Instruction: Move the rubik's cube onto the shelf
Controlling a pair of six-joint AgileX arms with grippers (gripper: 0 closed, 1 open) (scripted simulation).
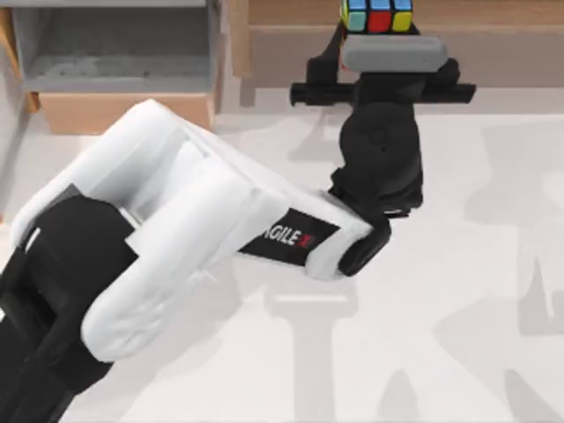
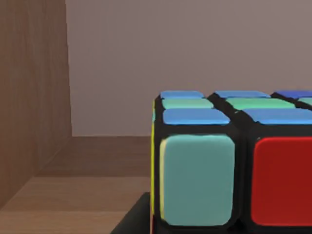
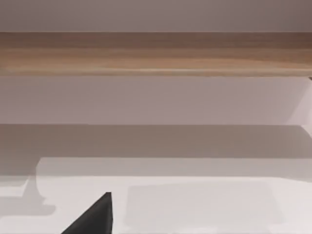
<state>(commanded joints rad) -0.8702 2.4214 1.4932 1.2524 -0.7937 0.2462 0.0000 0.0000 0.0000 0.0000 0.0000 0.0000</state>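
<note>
Half the rubik's cube (image 1: 379, 15) is cut off above the shelf (image 1: 493, 12).

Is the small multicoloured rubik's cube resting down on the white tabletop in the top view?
No, the rubik's cube sits over the light-brown wooden shelf, at the left gripper.

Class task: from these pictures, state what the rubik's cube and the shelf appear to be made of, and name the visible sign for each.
Rubik's cube: probably plastic, with a black body and smooth, matt coloured stickers with rounded corners; no grain shows.
Shelf: looks like light-brown wood or wood veneer with a dull finish; fine streaks like grain run along its boards in the left wrist view. Solid wood or laminate cannot be told.
</note>
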